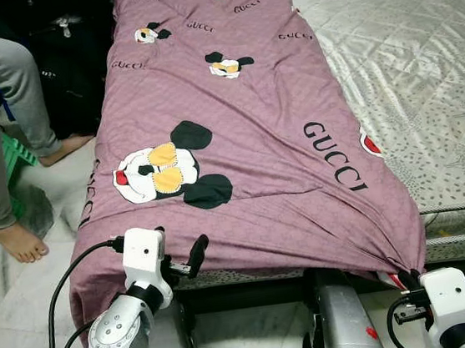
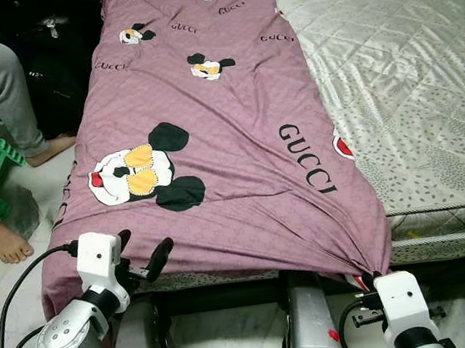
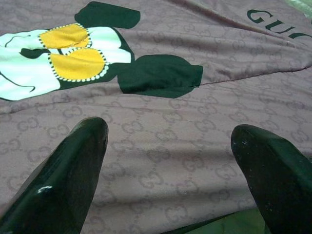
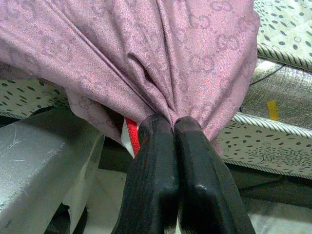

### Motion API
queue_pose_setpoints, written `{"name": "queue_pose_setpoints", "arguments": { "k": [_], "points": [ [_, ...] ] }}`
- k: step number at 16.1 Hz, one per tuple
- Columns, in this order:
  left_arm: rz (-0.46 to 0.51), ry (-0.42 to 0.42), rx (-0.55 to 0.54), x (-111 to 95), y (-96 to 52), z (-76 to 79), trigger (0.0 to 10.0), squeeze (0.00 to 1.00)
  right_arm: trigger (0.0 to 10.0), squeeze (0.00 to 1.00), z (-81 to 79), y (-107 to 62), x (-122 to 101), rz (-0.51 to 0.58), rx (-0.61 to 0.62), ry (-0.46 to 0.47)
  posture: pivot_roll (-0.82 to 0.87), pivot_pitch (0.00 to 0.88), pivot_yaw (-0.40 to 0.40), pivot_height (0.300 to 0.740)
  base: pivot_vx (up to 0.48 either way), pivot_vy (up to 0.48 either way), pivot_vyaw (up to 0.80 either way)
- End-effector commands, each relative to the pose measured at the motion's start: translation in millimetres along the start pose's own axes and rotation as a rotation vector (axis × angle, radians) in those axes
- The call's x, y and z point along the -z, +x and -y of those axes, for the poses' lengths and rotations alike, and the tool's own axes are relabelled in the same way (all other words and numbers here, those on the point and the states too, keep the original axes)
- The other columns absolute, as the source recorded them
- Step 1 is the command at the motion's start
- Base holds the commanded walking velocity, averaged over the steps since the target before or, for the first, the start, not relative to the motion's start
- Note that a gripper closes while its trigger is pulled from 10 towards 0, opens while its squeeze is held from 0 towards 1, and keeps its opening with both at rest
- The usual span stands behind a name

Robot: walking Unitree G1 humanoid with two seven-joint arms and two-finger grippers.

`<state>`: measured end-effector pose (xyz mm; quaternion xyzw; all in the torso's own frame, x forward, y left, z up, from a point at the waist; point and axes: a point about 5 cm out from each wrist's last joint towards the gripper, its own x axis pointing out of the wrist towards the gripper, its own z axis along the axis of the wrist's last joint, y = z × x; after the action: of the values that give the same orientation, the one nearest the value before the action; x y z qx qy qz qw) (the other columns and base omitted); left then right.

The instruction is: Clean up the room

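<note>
**Spreading the blanket along the bed**

The purple blanket (image 1: 234, 115) lies lengthwise on the left part of the bed, its near edge hanging just over the foot. Beside it, to the right, the pale quilted mattress (image 1: 423, 77) is bare. Our right gripper (image 4: 174, 127) is clamped on the blanket's near right corner, the cloth bunched into tight folds that fan out from the closed fingers. Our left gripper (image 1: 183, 259) hovers at the near left edge with its fingers (image 3: 73, 165) spread apart, touching nothing that we can make out.

We judge the step in hand to be catching the left corner. To do it well, we should lower the left gripper onto the hem, pinch a good fold, then pull both corners evenly so the creases flatten.

The right wrist view shows a red strip (image 4: 130, 134) tucked under the gathered cloth and a grey part of our own body (image 4: 44, 161) below. The head views add a person's bare feet (image 1: 22, 242) on the floor at the left, well apart from our arms.
</note>
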<state>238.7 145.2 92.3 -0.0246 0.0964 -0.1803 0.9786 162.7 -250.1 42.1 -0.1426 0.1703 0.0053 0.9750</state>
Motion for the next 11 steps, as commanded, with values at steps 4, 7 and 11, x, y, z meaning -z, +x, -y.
{"name": "queue_pose_setpoints", "arguments": {
  "k": [4, 7, 11],
  "points": [
    [-0.004, 0.011, -0.001, -1.8, -2.5, -1.4, 10.0, 0.00, 0.0, 0.00, 13.3, -9.4, 14.2, -0.072, 0.055, -0.004, 0.00, 0.124, 0.053, 0.522, 0.000, 0.000, 0.00],
    [-0.004, 0.011, -0.001, -1.8, -2.5, -1.4, 10.0, 0.00, 0.0, 0.00, 13.3, -9.4, 14.2, -0.072, 0.055, -0.004, 0.00, 0.124, 0.053, 0.522, 0.000, 0.000, 0.00],
    [-0.026, 0.049, 0.114, 1.0, 2.6, 12.0, 10.0, 0.00, 10.0, 1.00, 14.4, 13.6, -38.7, 0.138, 0.115, -0.026, -0.01, 0.103, 0.054, 0.522, 0.000, 0.000, 0.00]
  ]
}}
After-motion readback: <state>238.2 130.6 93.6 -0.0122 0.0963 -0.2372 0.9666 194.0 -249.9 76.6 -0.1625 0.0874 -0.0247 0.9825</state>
